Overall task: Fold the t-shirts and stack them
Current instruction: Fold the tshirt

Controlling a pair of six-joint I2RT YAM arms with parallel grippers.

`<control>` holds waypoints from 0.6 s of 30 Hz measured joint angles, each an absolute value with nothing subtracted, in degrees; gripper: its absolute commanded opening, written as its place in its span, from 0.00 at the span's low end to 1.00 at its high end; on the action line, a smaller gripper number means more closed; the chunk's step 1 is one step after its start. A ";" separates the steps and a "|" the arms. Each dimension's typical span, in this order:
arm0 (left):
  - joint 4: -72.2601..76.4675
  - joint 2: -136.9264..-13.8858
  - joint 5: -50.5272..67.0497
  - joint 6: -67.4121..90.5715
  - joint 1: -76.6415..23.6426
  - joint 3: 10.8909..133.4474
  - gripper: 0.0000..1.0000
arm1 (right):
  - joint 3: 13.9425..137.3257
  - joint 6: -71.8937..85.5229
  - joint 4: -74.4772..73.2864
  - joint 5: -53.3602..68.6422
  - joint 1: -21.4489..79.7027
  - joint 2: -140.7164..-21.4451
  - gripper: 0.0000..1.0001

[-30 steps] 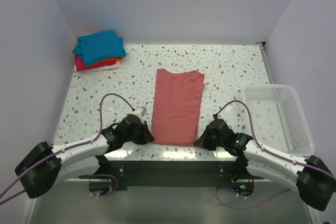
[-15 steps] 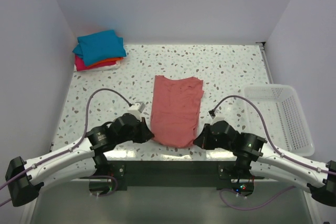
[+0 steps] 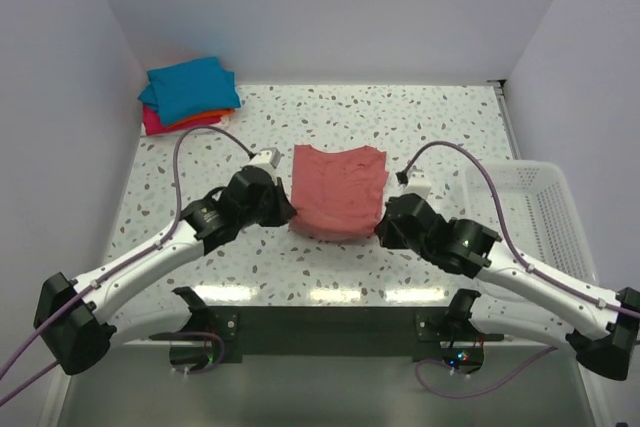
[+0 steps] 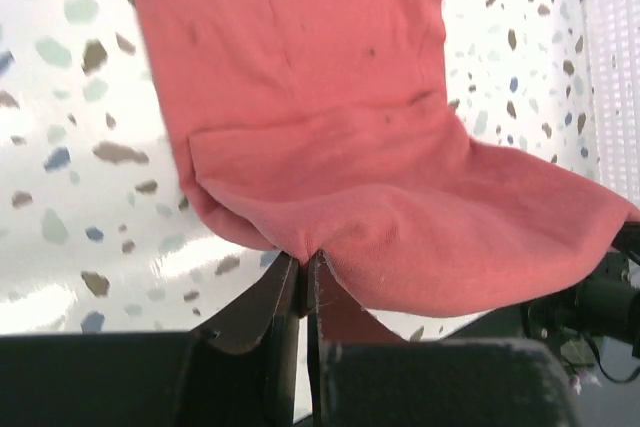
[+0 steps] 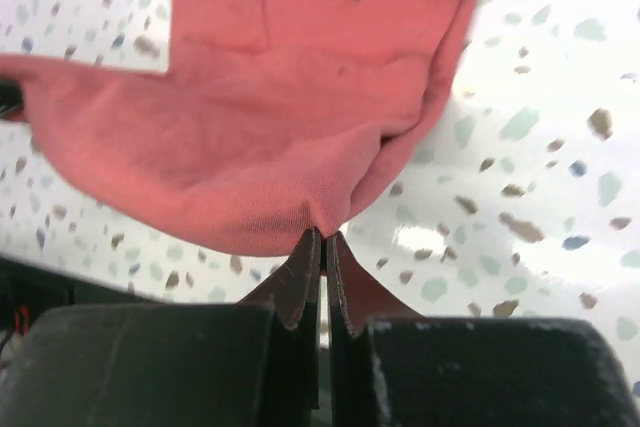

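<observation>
The salmon-pink t-shirt [image 3: 338, 192] lies mid-table, its near part lifted and carried over its far part. My left gripper [image 3: 284, 215] is shut on the shirt's near-left corner; in the left wrist view the cloth [image 4: 330, 127] bunches at the gripper [image 4: 305, 265]. My right gripper [image 3: 384, 226] is shut on the near-right corner; in the right wrist view the shirt [image 5: 290, 97] hangs from the gripper [image 5: 322, 239]. A folded stack with a teal-blue tee [image 3: 190, 87] on top, orange [image 3: 205, 115] and magenta-pink [image 3: 155, 124] below, sits at the far left corner.
A white plastic mesh basket [image 3: 535, 222] stands at the right edge of the speckled table [image 3: 440, 127]. Walls close in on the left, back and right. The arms' cables arc over the table beside the shirt.
Both grippers have moved away from the near edge toward the far side, carrying the shirt's near hem up and over. The visible shirt is now much shorter.
</observation>
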State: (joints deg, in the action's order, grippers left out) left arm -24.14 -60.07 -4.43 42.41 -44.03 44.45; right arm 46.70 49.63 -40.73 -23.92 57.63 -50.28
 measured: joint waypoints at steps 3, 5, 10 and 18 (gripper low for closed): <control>-22.96 -64.84 -3.46 39.94 -40.99 48.99 0.00 | 49.74 45.71 -39.05 -22.04 49.95 -54.98 0.00; -21.65 -68.03 -2.63 38.65 -39.75 51.70 0.00 | 51.27 43.40 -37.52 -20.05 44.45 -58.08 0.00; -17.28 -76.36 -0.03 36.42 -34.72 57.45 0.00 | 57.91 37.93 -33.74 -14.57 33.89 -67.70 0.00; -10.44 -93.89 2.46 34.74 -27.49 68.62 0.09 | 70.65 33.15 -26.00 -4.64 21.67 -86.41 0.00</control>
State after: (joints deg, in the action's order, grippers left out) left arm -10.44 -93.89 2.46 34.74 -27.49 68.62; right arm 70.65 33.15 -26.00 -4.64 21.67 -86.41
